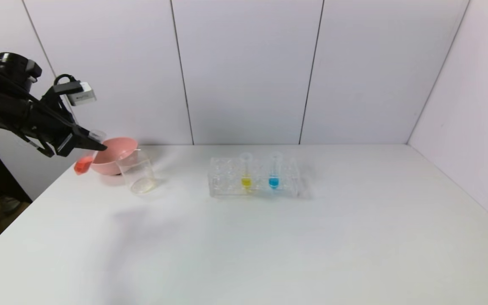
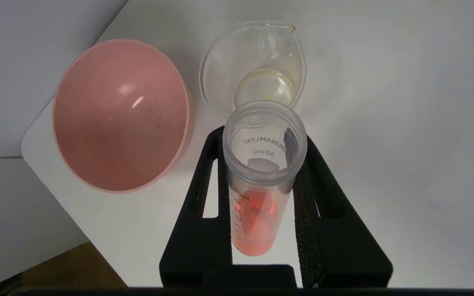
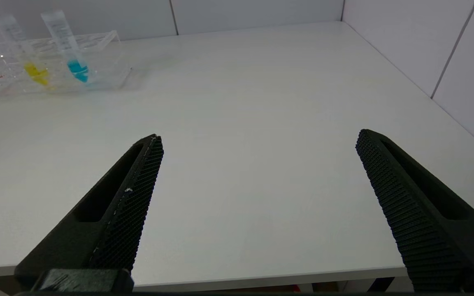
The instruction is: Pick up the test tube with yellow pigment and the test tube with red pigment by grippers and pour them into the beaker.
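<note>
Overhead, white table (image 1: 269,237) meets pale panelled walls (image 1: 244,72) in corner

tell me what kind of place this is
Probably a mock lab bench for a robot trial: a clear tube rack with colored tubes, a beaker, and a plain white table boxed in by white panels.

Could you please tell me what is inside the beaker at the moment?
The beaker holds no red liquid; only a faint yellowish film shows at its bottom. The red pigment sits in the test tube clamped by the left gripper, whose mouth covers part of the beaker's near rim.
</note>
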You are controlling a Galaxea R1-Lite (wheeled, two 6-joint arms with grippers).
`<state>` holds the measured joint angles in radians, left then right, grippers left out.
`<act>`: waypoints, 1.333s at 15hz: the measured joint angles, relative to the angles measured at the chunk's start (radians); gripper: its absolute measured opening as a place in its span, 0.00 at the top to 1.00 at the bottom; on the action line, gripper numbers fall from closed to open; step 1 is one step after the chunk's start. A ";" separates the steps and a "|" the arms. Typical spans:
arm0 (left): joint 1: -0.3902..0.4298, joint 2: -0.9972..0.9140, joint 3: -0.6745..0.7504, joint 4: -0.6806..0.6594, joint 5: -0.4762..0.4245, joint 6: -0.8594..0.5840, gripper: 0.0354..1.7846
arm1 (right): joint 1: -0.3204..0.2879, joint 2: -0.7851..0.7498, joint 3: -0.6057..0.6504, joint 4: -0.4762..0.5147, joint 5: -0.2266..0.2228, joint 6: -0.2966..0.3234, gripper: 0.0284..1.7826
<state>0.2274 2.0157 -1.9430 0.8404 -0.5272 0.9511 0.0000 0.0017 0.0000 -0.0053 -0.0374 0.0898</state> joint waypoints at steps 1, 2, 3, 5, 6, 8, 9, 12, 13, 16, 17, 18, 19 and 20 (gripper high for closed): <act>-0.013 0.026 -0.037 0.046 0.046 0.024 0.77 | 0.000 0.000 0.000 0.000 0.000 0.000 0.04; -0.027 0.047 -0.060 0.062 0.075 0.036 0.77 | 0.000 0.000 0.000 0.000 0.000 0.000 0.04; -0.039 0.060 -0.070 0.059 0.085 0.040 0.77 | 0.000 0.000 0.000 0.000 0.000 0.000 0.04; -0.070 0.076 -0.080 0.028 0.138 0.049 0.77 | 0.000 0.000 0.000 0.000 -0.001 0.000 0.04; -0.087 0.081 -0.081 0.018 0.174 0.053 0.77 | 0.000 0.000 0.000 0.000 0.000 0.000 0.04; -0.121 0.089 -0.083 0.013 0.247 0.060 0.77 | 0.000 0.000 0.000 0.000 0.000 0.000 0.04; -0.132 0.090 -0.083 0.007 0.280 0.066 0.77 | 0.000 0.000 0.000 0.000 0.000 0.000 0.04; -0.149 0.084 -0.085 0.005 0.360 0.078 0.77 | 0.000 0.000 0.000 0.000 0.000 0.000 0.04; -0.154 0.081 -0.085 0.005 0.380 0.081 0.77 | 0.000 0.000 0.000 0.000 0.000 0.000 0.04; -0.161 0.074 -0.085 0.011 0.444 0.088 0.77 | 0.000 0.000 0.000 0.000 0.000 0.000 0.04; -0.164 0.073 -0.085 0.012 0.461 0.090 0.77 | 0.000 0.000 0.000 0.000 0.000 0.000 0.04; -0.171 0.072 -0.085 0.013 0.482 0.090 0.77 | 0.000 0.000 0.000 0.000 0.000 0.000 0.04; -0.180 0.072 -0.086 0.013 0.509 0.091 0.77 | 0.000 0.000 0.000 0.000 0.000 0.000 0.04; -0.190 0.074 -0.086 0.014 0.534 0.091 0.77 | 0.000 0.000 0.000 0.000 0.000 0.000 0.04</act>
<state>0.0370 2.0894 -2.0287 0.8543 0.0072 1.0426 0.0000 0.0017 0.0000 -0.0053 -0.0379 0.0902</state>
